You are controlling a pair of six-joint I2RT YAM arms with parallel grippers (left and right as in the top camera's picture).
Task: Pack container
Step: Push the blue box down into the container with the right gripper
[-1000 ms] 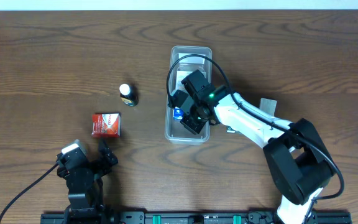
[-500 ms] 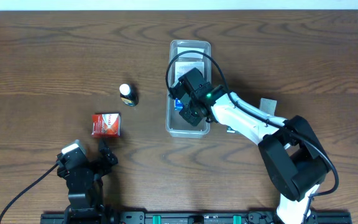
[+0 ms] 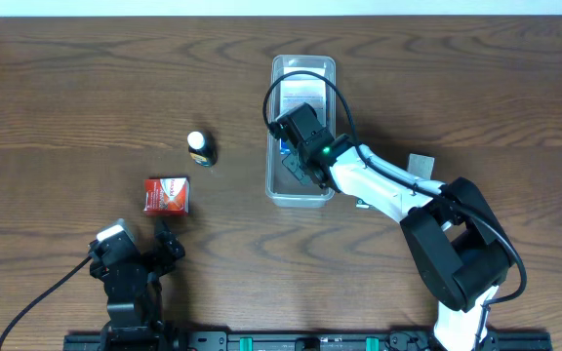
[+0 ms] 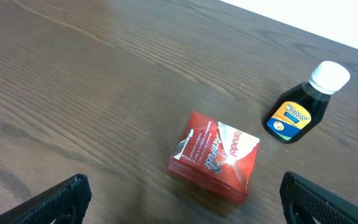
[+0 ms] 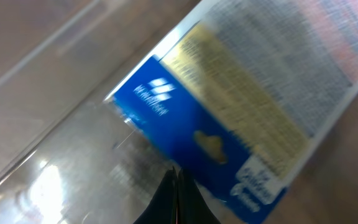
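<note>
Overhead: the clear container [image 3: 301, 64] sits mid-bench toward the far edge, with the right arm [image 3: 379, 185] reaching inside.
Left wrist: the left fingers [image 4: 58, 196] are spread wide and empty, facing a red box [image 4: 215, 157] and a bottle [image 4: 303, 106].
Right wrist: the right fingers [image 5: 166, 202] are pressed together, tips at a blue box [image 5: 191, 137].

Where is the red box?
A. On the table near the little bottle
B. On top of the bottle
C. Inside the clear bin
A: the red box lies flat on the table close to the bottle, well outside the bin.
</note>
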